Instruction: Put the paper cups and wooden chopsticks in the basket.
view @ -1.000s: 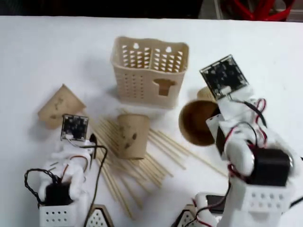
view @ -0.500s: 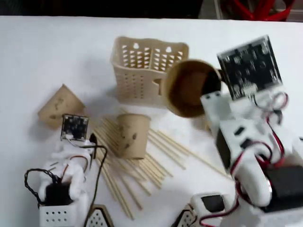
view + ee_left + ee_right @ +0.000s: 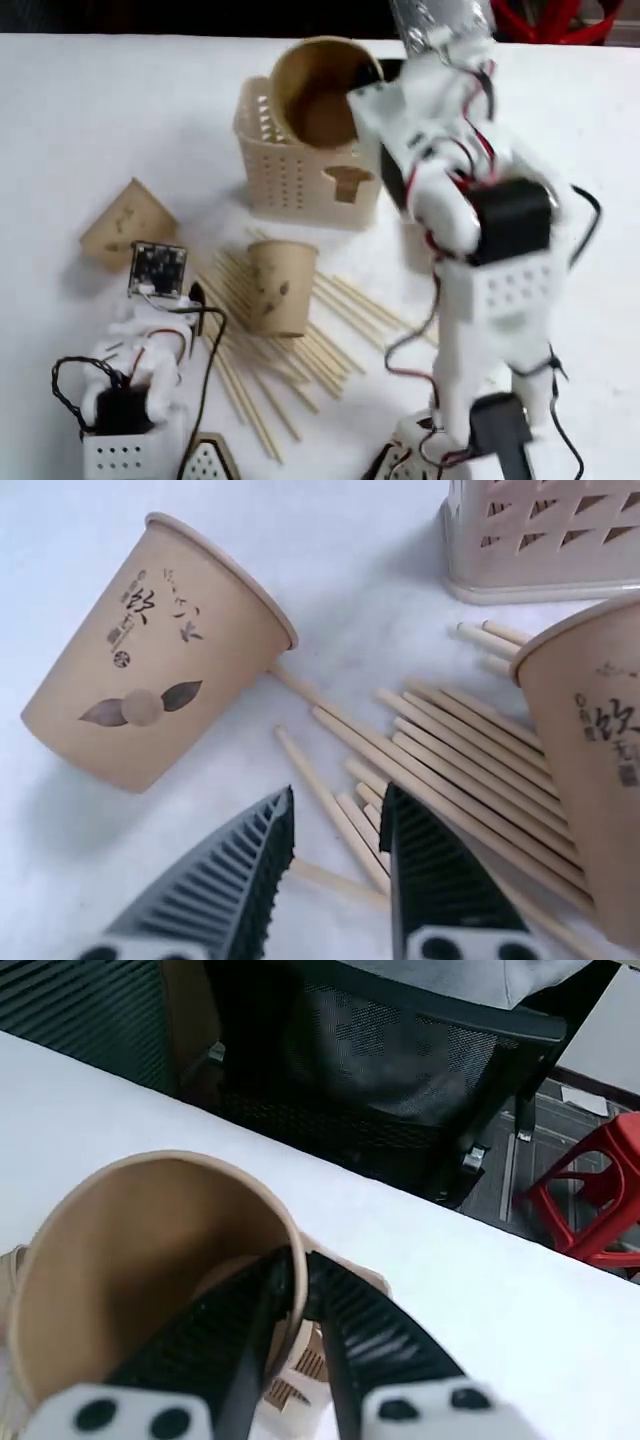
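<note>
White table (image 3: 100, 120) with the task's things and two arms. A loose fan of wooden chopsticks (image 3: 300, 340) lies just in front of the basket (image 3: 290, 185), some ends reaching its base. One paper cup (image 3: 278, 285) rests on top of the sticks and covers part of them; a second cup (image 3: 128, 225) lies on its side at the fan's far edge, rim toward the sticks. Beyond the table stand a black mesh chair (image 3: 400, 1050) and a red stool (image 3: 590, 1190). The basket is pale, rectangular plastic with rows of slots and a cut-out handle; the cups are plain brown tapered paper with a dark printed motif; the chopsticks are thin, straight, light-wood rods. The right arm stands tall, reaching forward over the basket, and its right gripper (image 3: 300, 1257) pinches the wall of a third cup (image 3: 315, 90) at the rim (one ribbed black finger inside, one outside), holding it tilted, mouth toward the high camera, over the basket's opening. The left arm sits low at the table's near edge; its left gripper (image 3: 337, 798) hangs spread above the sticks, between the two resting cups, gripping nothing.
</note>
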You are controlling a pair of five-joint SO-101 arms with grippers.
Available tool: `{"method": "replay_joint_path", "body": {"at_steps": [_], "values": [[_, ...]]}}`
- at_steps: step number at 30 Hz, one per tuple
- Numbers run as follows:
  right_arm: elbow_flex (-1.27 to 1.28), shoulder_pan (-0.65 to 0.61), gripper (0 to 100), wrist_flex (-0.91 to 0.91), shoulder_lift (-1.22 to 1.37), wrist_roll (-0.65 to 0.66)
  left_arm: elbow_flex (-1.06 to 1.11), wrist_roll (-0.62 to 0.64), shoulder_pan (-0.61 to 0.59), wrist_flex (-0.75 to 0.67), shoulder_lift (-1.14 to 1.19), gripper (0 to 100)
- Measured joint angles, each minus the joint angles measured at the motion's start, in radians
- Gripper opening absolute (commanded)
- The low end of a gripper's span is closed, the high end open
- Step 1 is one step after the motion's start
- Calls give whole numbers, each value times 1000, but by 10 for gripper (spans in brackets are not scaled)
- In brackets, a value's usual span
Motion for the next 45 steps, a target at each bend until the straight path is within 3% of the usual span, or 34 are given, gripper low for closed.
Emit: {"method": "replay_joint_path", "body": {"at_steps": [19,26,32,38,45], "values": [[0,100,19,-135,310,-2,0,0,0,0,0,158],[0,153,52,-133,356,-84,0,0,0,0,0,158],[-11,149,209,-75,356,-97,0,0,0,0,0,158],[-114,149,190,44,356,-97,0,0,0,0,0,158],[-184,150,191,272,319,63,0,0,0,0,0,158]]}}
